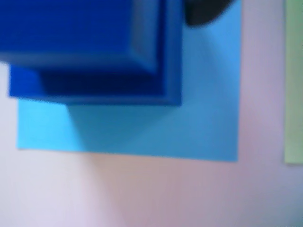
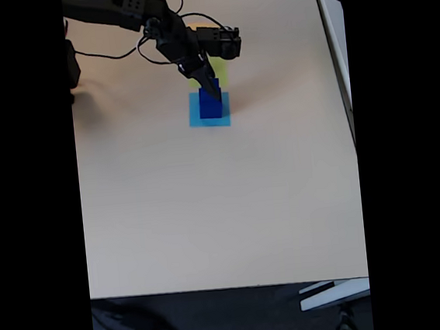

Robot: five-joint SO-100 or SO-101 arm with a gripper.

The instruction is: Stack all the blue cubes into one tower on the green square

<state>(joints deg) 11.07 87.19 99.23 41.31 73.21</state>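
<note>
In the wrist view a dark blue cube [image 1: 71, 28] sits on a wider blue cube [image 1: 102, 92], blurred and very close. Both stand on a light-blue paper square [image 1: 189, 123]. A strip of the green square [image 1: 294, 80] shows at the right edge, with nothing on the part in view. A dark fingertip [image 1: 203, 12] pokes in at the top. In the fixed view my gripper [image 2: 214, 89] points down onto the top of the blue cubes [image 2: 210, 107]; its jaws are too small to read. The green square [image 2: 220, 73] lies just behind, partly under the arm.
The beige table [image 2: 208, 205] stretches wide in front of the stack. The arm's base and cables [image 2: 112, 11] are at the top left. The table's right edge [image 2: 351, 121] borders another surface, and its near edge runs along the bottom.
</note>
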